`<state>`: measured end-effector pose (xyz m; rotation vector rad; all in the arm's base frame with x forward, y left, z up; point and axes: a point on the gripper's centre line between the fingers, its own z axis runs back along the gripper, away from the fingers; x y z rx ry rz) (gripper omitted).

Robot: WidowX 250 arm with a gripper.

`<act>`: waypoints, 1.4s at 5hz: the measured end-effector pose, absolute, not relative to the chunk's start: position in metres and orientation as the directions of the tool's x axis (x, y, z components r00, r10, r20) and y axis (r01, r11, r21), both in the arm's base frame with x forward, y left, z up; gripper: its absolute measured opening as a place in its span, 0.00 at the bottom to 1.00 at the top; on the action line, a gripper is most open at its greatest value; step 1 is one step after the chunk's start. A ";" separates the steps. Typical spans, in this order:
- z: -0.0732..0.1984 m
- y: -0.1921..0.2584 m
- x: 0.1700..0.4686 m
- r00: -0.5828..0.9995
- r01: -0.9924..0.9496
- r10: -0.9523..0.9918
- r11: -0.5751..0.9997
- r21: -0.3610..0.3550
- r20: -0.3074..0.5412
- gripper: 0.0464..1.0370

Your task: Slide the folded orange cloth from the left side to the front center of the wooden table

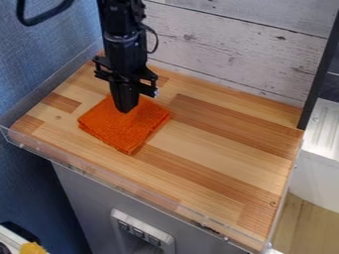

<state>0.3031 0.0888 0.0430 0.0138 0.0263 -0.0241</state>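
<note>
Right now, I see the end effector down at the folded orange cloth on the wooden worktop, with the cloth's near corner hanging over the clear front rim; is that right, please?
Not quite: the near corner of the folded orange cloth lies on the wooden worktop, short of the clear front rim, as the camera view shows. The end effector is indeed down at the cloth.

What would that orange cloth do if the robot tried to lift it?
The orange cloth would probably droop and sag, since it looks soft and lies folded in layers. Its coarse, textured surface suggests it wouldn't be slippery. Lying flat on the wooden counter, it seems unlikely to roll or tip.
</note>
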 end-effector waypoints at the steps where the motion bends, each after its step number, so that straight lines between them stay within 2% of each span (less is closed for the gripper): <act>1: 0.031 0.094 0.310 0.999 0.026 -0.026 1.000 0.006 -0.028 0.01; 2: 0.018 0.100 0.313 0.999 0.015 -0.015 1.000 -0.008 -0.028 0.01; 4: 0.009 0.097 0.321 1.000 -0.007 0.007 1.000 -0.001 0.004 0.01; 5: 0.008 0.081 0.318 1.000 -0.013 0.013 1.000 0.003 0.021 0.01; 7: 0.010 0.036 0.309 1.000 0.002 -0.002 1.000 0.003 -0.017 0.01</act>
